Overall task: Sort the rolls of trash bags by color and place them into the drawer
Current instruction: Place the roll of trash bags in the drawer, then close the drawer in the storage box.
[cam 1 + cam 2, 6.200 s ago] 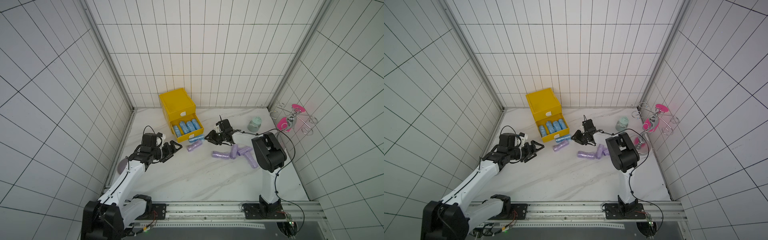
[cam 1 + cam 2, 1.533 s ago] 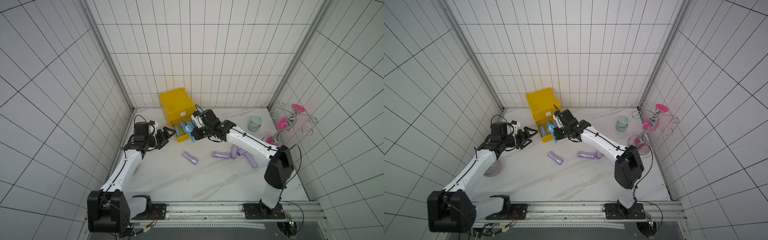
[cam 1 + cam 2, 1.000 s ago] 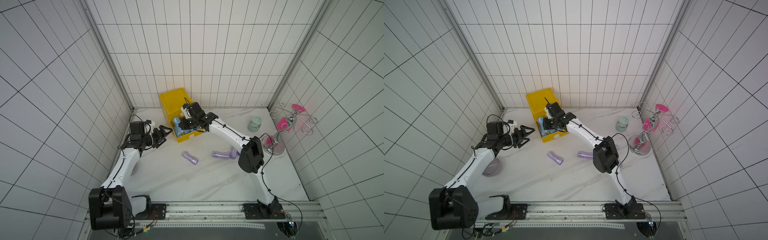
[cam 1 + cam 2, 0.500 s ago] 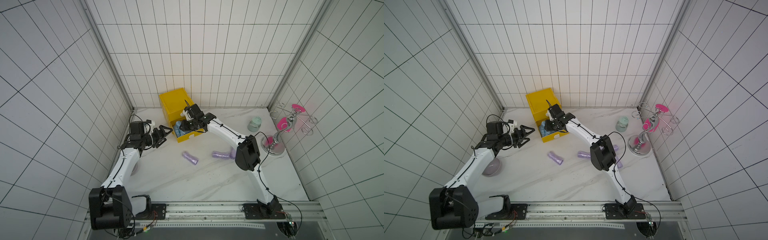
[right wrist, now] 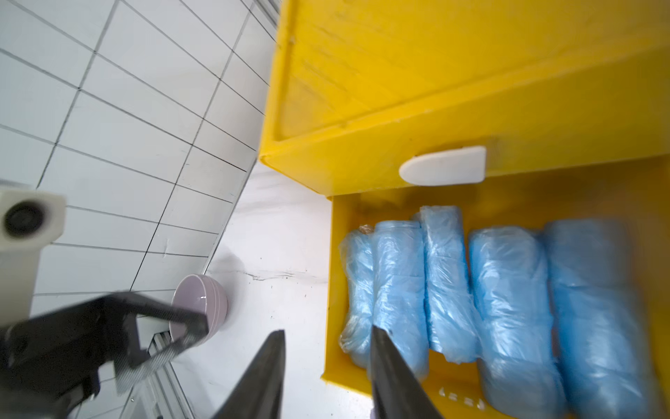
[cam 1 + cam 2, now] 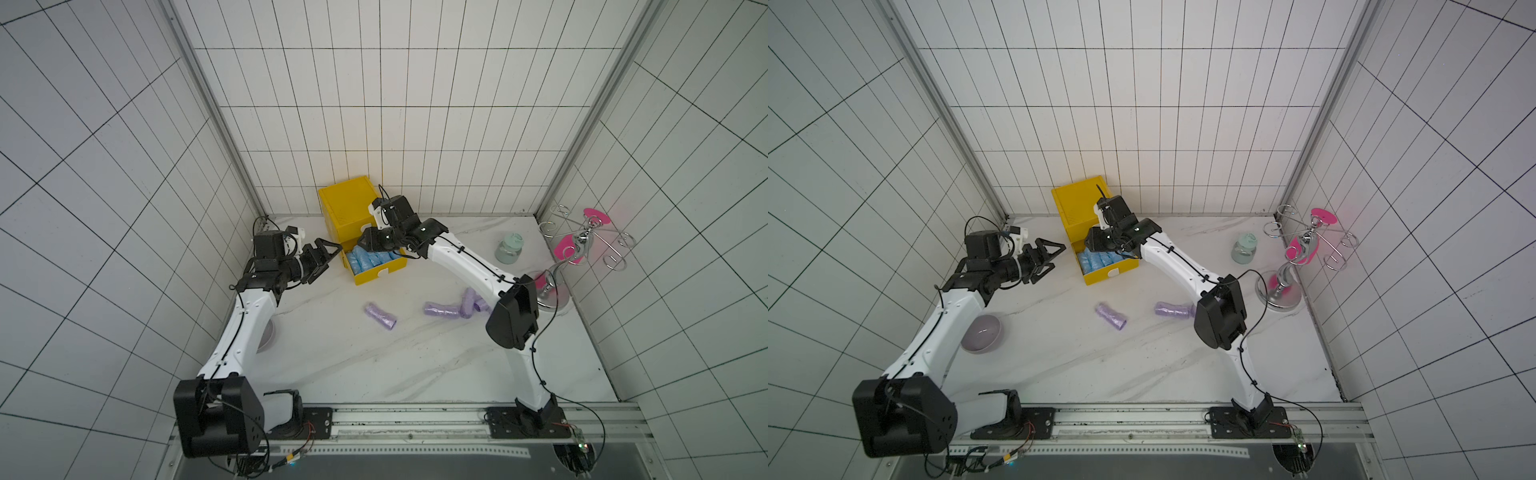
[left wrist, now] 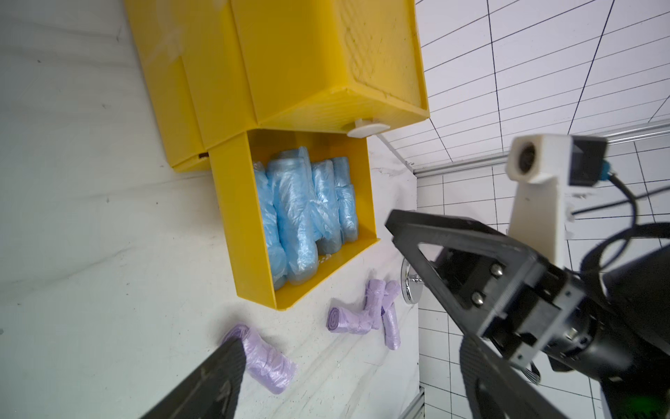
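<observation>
One lilac bowl far left on the worktop, partly under the left arm. Next, left gripper: spread wide, empty, near the drawer's left side. Then yellow cabinet against the back wall, with lower drawer pulled out and packed with five light blue rolls side by side. Above the drawer, toward its left side, right gripper: fingers a little apart, pinching nothing. Nearer the front than the drawer, lilac rolls on the bare worktop: a single roll lying alone, then to the right a loose cluster partly hidden behind the right arm. Farther right, pale green jar upright, then chrome stand with pink pieces by the right wall.
</observation>
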Controlling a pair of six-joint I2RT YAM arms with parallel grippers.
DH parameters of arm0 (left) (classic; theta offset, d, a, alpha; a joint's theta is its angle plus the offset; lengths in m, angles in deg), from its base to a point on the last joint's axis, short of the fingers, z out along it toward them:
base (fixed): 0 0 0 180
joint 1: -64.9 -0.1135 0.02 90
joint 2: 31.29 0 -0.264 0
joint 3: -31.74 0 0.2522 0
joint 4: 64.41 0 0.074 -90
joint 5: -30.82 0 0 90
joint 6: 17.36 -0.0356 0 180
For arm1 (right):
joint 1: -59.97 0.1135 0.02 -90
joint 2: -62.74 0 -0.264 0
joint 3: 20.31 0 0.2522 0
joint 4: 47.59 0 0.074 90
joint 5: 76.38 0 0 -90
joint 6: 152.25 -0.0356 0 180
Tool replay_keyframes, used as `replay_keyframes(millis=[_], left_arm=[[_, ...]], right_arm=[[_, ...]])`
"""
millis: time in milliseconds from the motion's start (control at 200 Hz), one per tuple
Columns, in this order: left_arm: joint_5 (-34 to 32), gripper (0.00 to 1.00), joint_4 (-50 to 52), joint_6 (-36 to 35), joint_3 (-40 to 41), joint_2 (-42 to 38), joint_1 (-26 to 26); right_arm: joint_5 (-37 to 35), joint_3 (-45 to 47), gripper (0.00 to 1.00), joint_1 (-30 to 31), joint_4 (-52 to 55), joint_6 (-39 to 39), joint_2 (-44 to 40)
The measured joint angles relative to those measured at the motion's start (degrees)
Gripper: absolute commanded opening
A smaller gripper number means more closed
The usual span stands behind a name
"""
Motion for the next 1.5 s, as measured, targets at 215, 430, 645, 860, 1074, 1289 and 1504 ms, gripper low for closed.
replay_keyframes(millis=[215,430,645,860,1074,1289,1504], left_arm=[[-7.4,0.86,1.4,-2.0,-7.4,6.1,1.1],[-13.0,0.84,1.7,-2.4,-14.8,14.2,1.9],[-16.5,0.84,2.3,-3.7,-24.0,22.5,2.4],[-18.4,0.83,3.5,-4.9,-30.0,29.5,3.1],[-18.6,0.82,4.9,-5.5,-31.7,32.7,4.0],[-18.6,0.82,5.1,-5.7,-32.1,33.0,4.1],[-18.5,0.82,5.0,-5.9,-32.2,33.2,4.1]], right_arm=[[-0.2,13.9,0.12,-1.6,-3.7,0.5,-12.3],[0.3,29.6,0.1,-4.0,-7.7,0.0,-14.8],[1.7,34.5,0.09,-4.5,-10.9,-1.1,-12.4],[3.6,34.4,0.09,-4.8,-14.8,-2.2,-8.2],[4.6,33.3,0.09,-5.6,-15.2,-3.3,-4.2],[5.2,29.6,0.09,-6.1,-14.8,-4.2,-2.8],[6.0,25.0,0.09,-6.4,-14.5,-5.7,0.4]])
